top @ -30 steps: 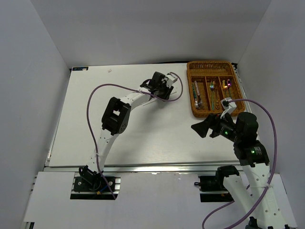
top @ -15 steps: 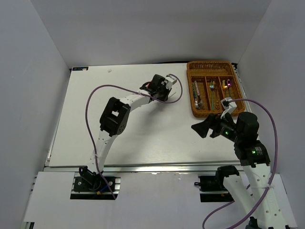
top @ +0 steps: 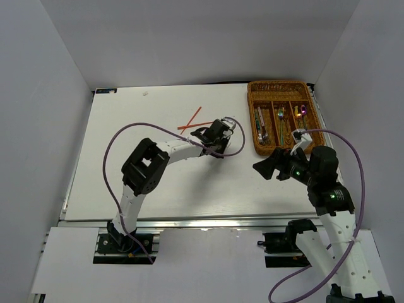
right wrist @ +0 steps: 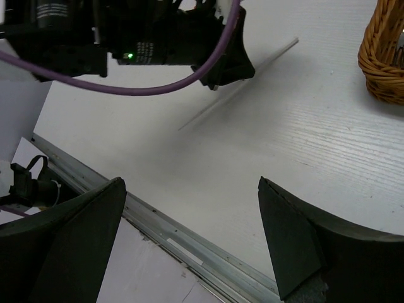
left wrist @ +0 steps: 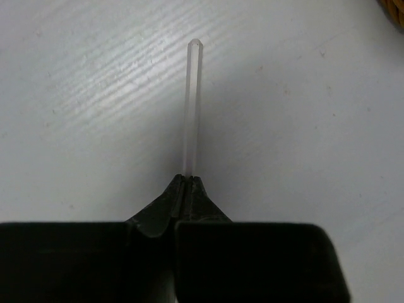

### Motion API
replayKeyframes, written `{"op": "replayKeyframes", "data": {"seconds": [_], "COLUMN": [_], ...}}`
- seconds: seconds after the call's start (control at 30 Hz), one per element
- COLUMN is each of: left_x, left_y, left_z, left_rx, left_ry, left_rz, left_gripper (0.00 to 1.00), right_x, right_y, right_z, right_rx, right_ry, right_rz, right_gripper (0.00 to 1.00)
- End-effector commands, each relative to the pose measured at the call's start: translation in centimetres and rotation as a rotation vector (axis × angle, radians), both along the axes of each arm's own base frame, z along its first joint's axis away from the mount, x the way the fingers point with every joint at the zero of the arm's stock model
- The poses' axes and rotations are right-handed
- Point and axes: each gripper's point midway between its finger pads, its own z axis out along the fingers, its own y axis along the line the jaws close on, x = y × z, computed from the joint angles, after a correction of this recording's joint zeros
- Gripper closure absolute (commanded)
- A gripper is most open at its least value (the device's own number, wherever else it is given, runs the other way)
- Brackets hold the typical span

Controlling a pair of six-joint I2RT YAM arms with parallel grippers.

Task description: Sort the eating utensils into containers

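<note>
My left gripper (left wrist: 186, 178) is shut on one end of a thin clear chopstick (left wrist: 192, 107), which sticks straight out over the white table. From above, the left gripper (top: 218, 141) sits mid-table, left of the brown wicker tray (top: 254, 126). Two red chopsticks (top: 192, 118) lie crossed on the table just behind it. Inside the tray's long slots I see an iridescent spoon (top: 302, 110), a fork (top: 279, 117) and silver pieces (top: 261, 121). My right gripper (top: 266, 169) is open and empty in front of the tray. The right wrist view shows the clear chopstick (right wrist: 278, 53) under the left gripper.
The tray's corner (right wrist: 385, 57) is at the right of the right wrist view. A purple cable (top: 126, 136) loops over the left arm. A metal rail (right wrist: 189, 249) marks the table's near edge. White walls close in the back and sides.
The left gripper closed on the clear chopstick and moved nearer, uncovering the red chopsticks behind it. The right arm hardly moved, still open.
</note>
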Motion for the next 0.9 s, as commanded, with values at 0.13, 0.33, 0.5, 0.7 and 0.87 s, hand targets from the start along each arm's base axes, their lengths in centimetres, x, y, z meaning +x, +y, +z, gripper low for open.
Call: {"op": "replayKeyframes", "data": {"seconds": [0.13, 0.33, 0.5, 0.7, 0.87], "left_x": [-1.7, -2.6, -4.6, -7.0, -8.1], "left_y": [1.6, 1.2, -0.1, -1.6, -2.0], "left_z": [5.1, 8.6, 10.8, 14.3, 16.2], "left_rx": [-0.026, -0.119, -0.228, -0.375, -0.456], "left_ry": [-0.027, -0.064, -0.061, -0.055, -0.055], "left_rz": [0.121, 0.149, 0.124, 0.083, 0.061], "left_gripper": [1.0, 1.0, 1.0, 1.0, 1.0], "right_x": [1.1, 2.4, 4.2, 7.2, 9.4], "right_y": [-0.5, -0.6, -0.3, -0.2, 1.2], "right_z": [-0.7, -3.1, -4.7, -2.9, -2.8], "right_rx": [-0.006, 0.056, 0.263, 0.451, 0.474], "right_ry": [0.001, 0.072, 0.155, 0.111, 0.144], "right_rz": [-0.055, -0.143, -0.284, -0.374, -0.349], "right_gripper": [0.11, 0.11, 0.11, 0.14, 0.14]}}
